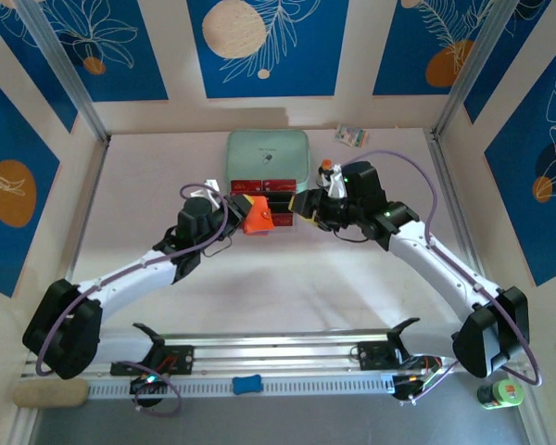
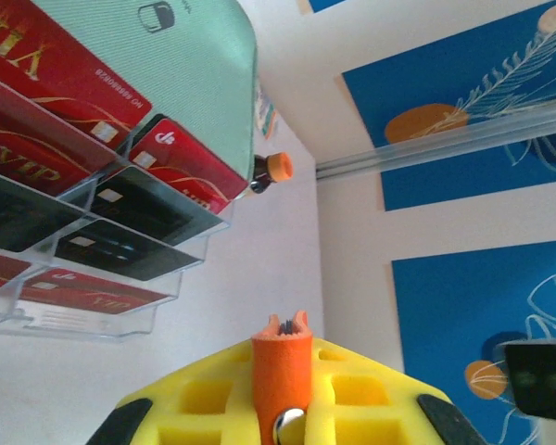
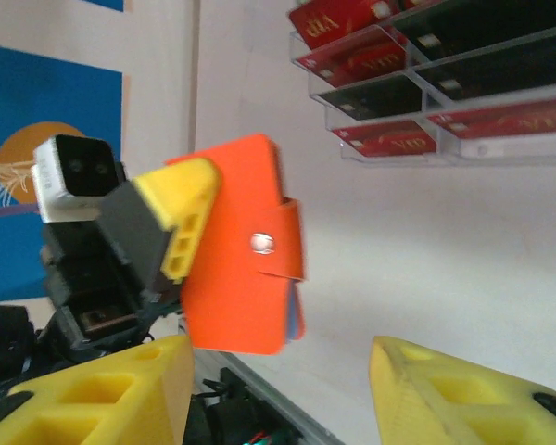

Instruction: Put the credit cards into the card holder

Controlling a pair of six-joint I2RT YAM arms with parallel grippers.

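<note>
My left gripper (image 2: 283, 375) pinches the card holder (image 3: 236, 278); my right gripper (image 3: 280, 357) hangs spread nearby. Light, floppy, I reckon, so take the snap flap (image 3: 280, 243).

Gold "VIP" lettering stands on several red cards (image 2: 37, 162) in the left wrist view, and on red cards (image 3: 403, 146) in the right wrist view. One red card also carries a row of small white digits, too fine to read. The small dark badge on the pouch (image 2: 195, 65) is illegible.
</note>
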